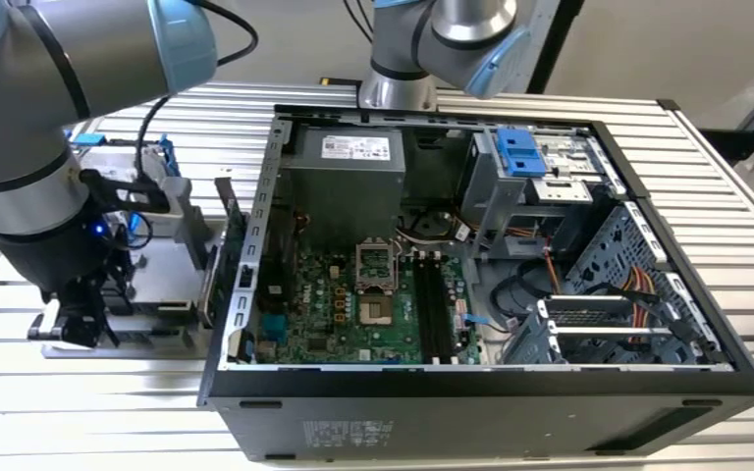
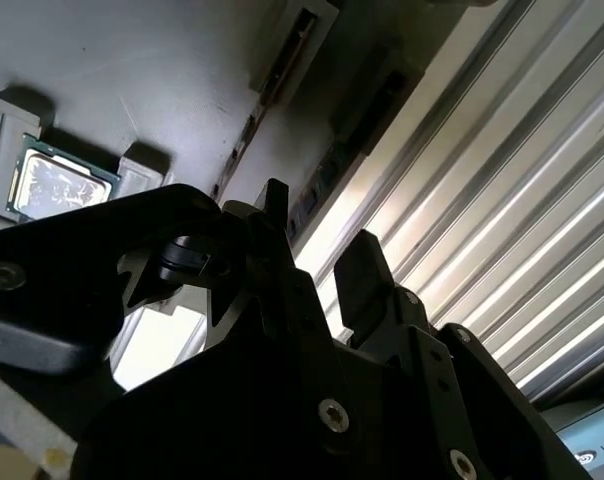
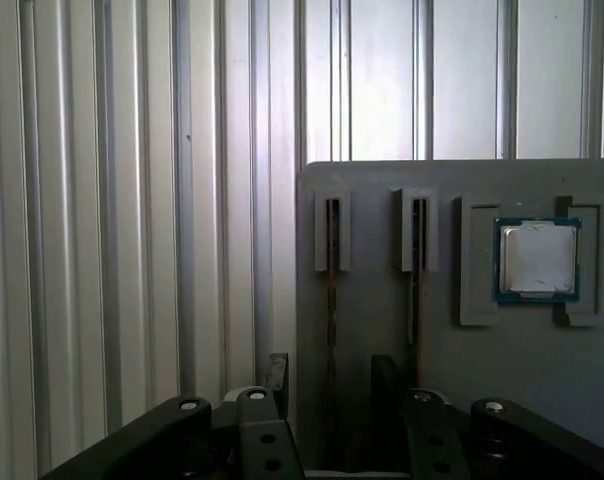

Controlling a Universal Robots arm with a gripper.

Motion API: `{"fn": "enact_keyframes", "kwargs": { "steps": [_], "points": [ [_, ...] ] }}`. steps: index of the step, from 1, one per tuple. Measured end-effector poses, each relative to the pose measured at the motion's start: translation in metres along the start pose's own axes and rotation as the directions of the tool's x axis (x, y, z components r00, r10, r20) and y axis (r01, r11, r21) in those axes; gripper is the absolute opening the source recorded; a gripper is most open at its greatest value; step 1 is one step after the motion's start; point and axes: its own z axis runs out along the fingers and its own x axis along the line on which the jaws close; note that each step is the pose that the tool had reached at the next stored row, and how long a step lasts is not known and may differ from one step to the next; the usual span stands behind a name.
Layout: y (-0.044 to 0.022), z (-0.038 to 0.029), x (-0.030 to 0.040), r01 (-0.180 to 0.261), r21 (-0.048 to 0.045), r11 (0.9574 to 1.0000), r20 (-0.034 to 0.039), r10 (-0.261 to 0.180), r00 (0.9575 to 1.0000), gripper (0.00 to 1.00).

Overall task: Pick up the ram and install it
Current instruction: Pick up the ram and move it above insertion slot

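Ram (image 3: 332, 240) stands on edge in a tray holder outside the case. By my reading the pickup has reached the point of grasp: nothing is held yet and nothing is installed.

The case (image 1: 482, 417) lies open on the slatted table (image 1: 691, 177) with its board (image 1: 338, 314) facing up. In the exterior view, the long dark sockets (image 1: 432, 309) on the board's three-o'clock side look vacant, though I cannot be sure. The arm (image 1: 36, 186) reaches down at the case's nine o'clock in that view, onto the grey tray (image 3: 372, 300). The tray carries two sticks in parallel holders. Beyond the second stick (image 3: 417, 260) a square silver chip (image 3: 537, 258) sits in its own recess.

The claw (image 3: 332, 375) is released, jaws apart. One finger (image 3: 276, 372) stands off each flat face of the ram, which is the stick farther from the chip. The first wrist view shows a gap on both sides, and the second wrist view shows the same straddle.

From here, I judge the next move calls for the jaws to close squarely on the two flat faces. The grip should be centred, so the thin board neither twists nor tips in its holder. The finger between the two sticks has little room, so it must stay clear of the second stick. Any lift wants to run straight along the holder, not sideways.
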Motion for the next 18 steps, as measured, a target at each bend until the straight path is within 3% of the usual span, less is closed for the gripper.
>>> {"fn": "enact_keyframes", "kwargs": {
  "steps": [13,18],
  "points": [
    [-0.0003,0.0149,-0.0007,0.0,0.0,1.0,-0.0045,0.0,1.0,1.0],
    [-0.0003,0.0159,-0.0008,0.0,-0.0001,1.0,-0.005,0.0,1.0,1.0]
  ]
}}
